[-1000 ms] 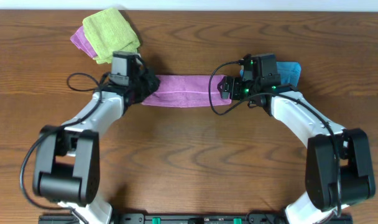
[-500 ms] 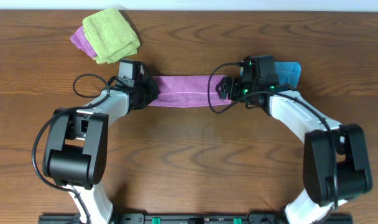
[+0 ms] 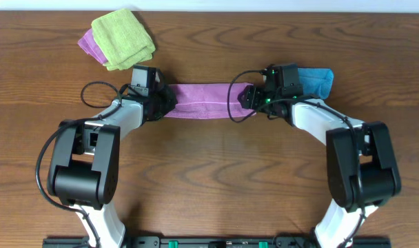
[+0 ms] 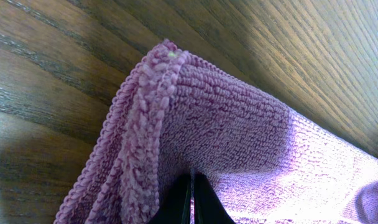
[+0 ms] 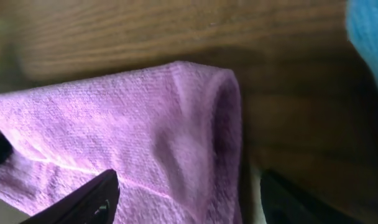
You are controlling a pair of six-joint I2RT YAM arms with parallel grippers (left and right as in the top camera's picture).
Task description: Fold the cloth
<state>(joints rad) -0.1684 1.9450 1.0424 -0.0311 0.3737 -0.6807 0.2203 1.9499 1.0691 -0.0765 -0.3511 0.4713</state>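
The lilac cloth lies folded into a long narrow strip across the back of the table. My left gripper is at its left end. In the left wrist view, that gripper is shut over the layered terry edge of the cloth. My right gripper is at the strip's right end. In the right wrist view, the right gripper stands open astride the rounded fold of the cloth. One of its fingers is over the fabric and the other is beyond its edge.
A lime-green folded cloth rests on another purple cloth at the back left. A bright blue cloth lies just right of my right gripper, also seen as blue cloth. Black cables loop beside both wrists.
The left arm has swung round while its shut gripper came down onto the cloth's left end. The right gripper has edged left over the right end, and its jaws have narrowed a little.
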